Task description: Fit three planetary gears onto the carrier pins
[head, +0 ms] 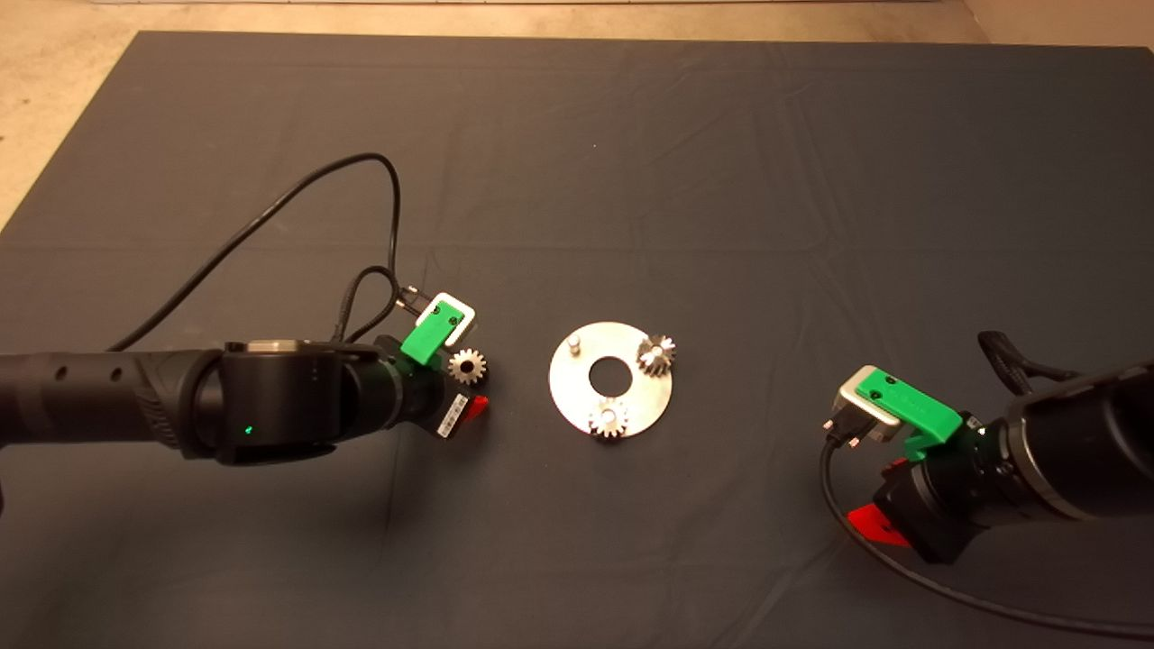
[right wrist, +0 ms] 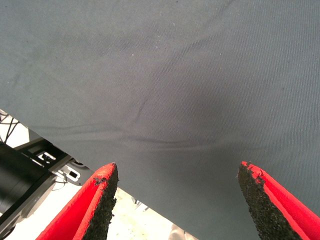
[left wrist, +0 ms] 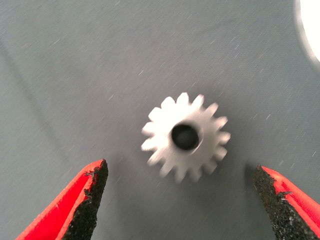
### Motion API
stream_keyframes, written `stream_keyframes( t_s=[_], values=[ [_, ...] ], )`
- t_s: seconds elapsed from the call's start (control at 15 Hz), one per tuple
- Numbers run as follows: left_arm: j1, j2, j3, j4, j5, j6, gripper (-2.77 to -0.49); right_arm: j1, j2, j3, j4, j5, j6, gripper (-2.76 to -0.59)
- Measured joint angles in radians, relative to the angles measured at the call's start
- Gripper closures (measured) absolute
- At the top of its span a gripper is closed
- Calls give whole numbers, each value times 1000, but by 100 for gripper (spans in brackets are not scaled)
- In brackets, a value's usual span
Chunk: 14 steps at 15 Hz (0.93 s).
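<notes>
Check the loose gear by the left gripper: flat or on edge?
Flat: the loose gear lies bore-up on the mat, between the open left gripper.

You have three small silvery toothed gears. Two sit on pins of the round silver disc (head: 651,397): one gear (head: 657,355) at its far right, tilted, another (head: 609,420) at its near edge. The third pin (head: 573,342) stands bare. The loose gear (head: 467,365) lies flat on the bench, left of the disc.
</notes>
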Motion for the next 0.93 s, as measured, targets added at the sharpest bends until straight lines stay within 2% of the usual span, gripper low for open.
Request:
stream_keyframes(
  t_s=[0.07,0.2,0.27,0.8,0.93],
  values=[
    [0,9,-10,2,-4,0,-206,0,0,0,0,0,0,-176],
    [0,12,-23,13,-26,0,-206,-4,0,0,0,-1,0,-176],
    [0,12,-32,22,-29,0,-206,-5,0,0,0,-1,0,-176],
    [0,14,-35,27,-36,0,-203,-5,0,0,0,0,0,-176],
    [0,14,-35,28,-55,0,-197,-5,-1,0,0,0,0,-176]
  ],
)
